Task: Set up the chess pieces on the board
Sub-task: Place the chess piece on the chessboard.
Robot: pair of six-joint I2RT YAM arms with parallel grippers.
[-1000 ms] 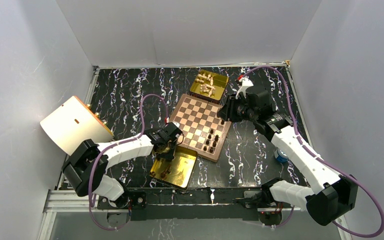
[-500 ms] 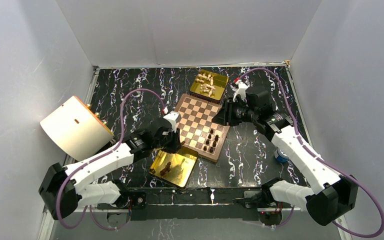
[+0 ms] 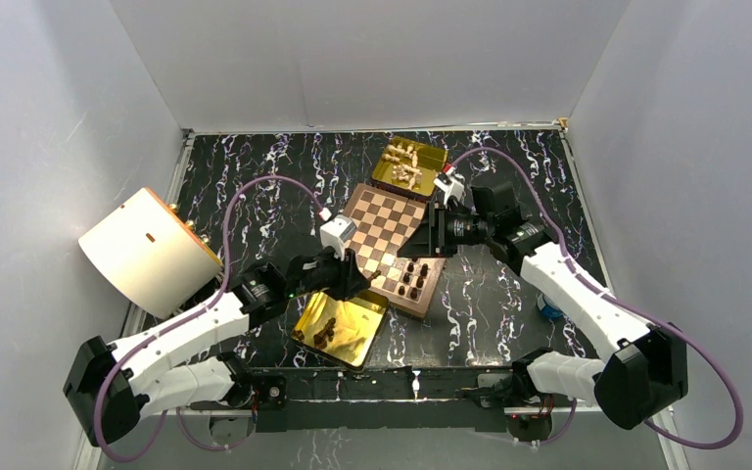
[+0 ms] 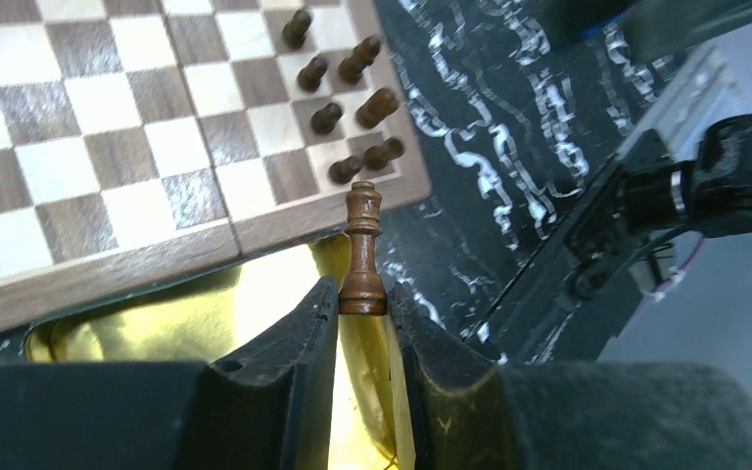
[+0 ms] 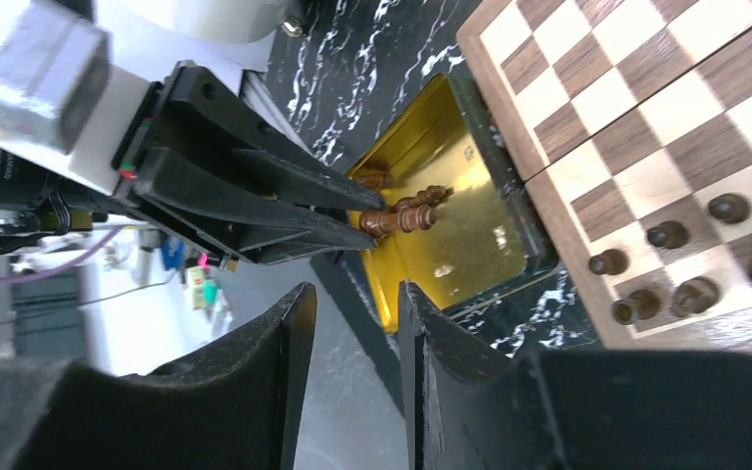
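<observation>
My left gripper (image 3: 358, 285) (image 4: 362, 299) is shut on the base of a dark brown chess piece (image 4: 362, 245), held just above the near gold tray (image 3: 352, 345) (image 4: 206, 313) by the board's near edge. The board (image 3: 382, 220) (image 4: 78, 157) carries several dark pieces (image 3: 413, 276) (image 4: 352, 98) at its near right corner. More dark pieces (image 3: 325, 331) lie in the near tray. My right gripper (image 3: 419, 238) (image 5: 357, 304) hovers over the board's right side, open and empty. It faces the held piece (image 5: 403, 217) and the left gripper's fingers (image 5: 274, 230).
A far gold tray (image 3: 432, 172) with cream pieces (image 3: 406, 164) stands behind the board. A large white cylinder (image 3: 147, 245) sits at the left wall. A small blue object (image 3: 550, 305) lies just left of the right arm. Grey walls enclose the black marbled table.
The left gripper rose from the near tray with a dark piece and swung toward the board's near edge. The right gripper moved left over the board and its jaws widened a little.
</observation>
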